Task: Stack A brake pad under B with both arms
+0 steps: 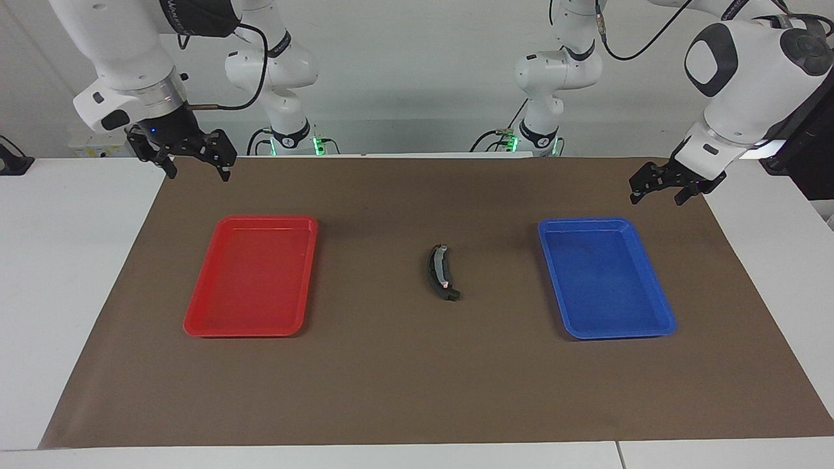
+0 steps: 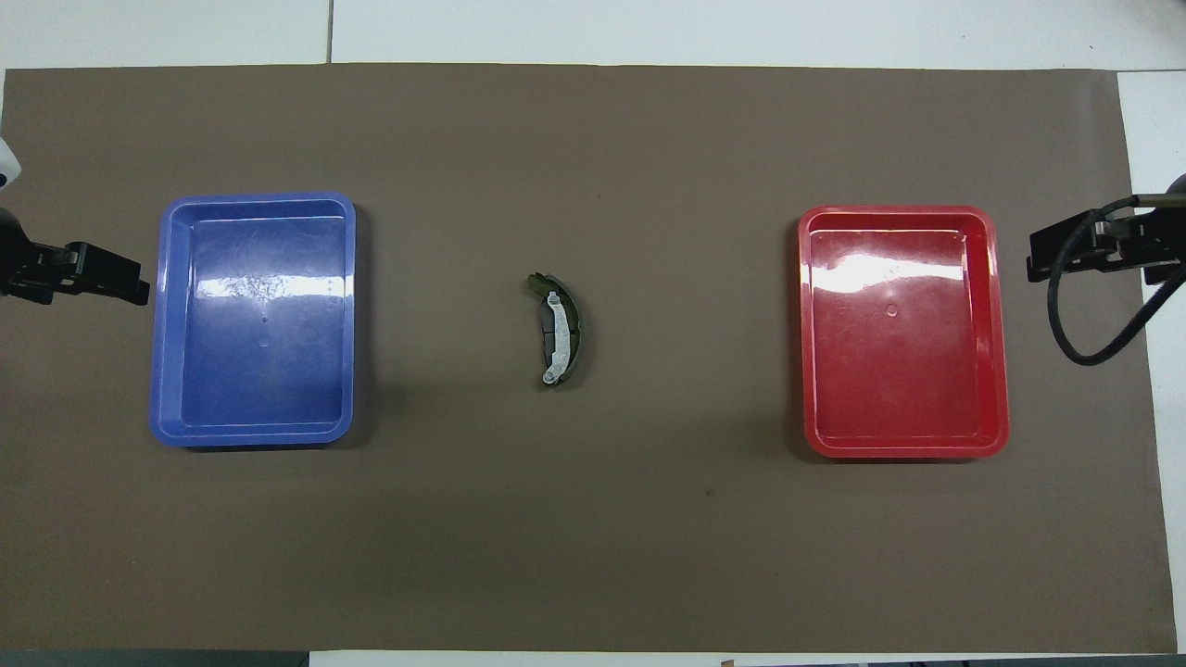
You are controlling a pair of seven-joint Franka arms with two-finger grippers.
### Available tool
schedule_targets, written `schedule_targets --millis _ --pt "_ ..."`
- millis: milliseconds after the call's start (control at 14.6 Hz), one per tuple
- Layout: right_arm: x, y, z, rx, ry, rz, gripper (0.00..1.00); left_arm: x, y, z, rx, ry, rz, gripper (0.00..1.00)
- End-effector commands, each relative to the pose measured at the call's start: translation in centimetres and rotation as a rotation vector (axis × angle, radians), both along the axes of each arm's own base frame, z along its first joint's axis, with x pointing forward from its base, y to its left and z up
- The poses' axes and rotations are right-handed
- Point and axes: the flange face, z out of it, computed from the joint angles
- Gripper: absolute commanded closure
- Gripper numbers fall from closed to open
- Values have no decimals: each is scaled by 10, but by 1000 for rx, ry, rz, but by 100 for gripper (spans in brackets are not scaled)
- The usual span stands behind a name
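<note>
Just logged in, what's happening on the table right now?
Nothing is being handled. Both arms wait with open end effectors: the left end effector hangs by the blue tray, the right end effector by the red tray. Both trays are empty. The brake pad lies on the brown mat between the trays.

We see a white table [image 1: 65, 260] under a brown mat [image 1: 404, 378]. On the mat we find a red tray [image 1: 311, 273] toward the right arm's end, a blue tray [image 1: 552, 273] toward the left arm's, and the crescent B [image 1: 434, 273] between them.
</note>
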Motion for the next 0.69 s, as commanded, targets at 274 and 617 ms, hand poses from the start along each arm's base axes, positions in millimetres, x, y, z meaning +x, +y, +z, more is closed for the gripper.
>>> schedule_targets --millis 274,617 --pt "-5 -2 2 4 15 27 0 -4 2 0 1 -7 14 0" --pt "-6 -2 3 3 13 21 0 -4 2 0 1 -6 14 0"
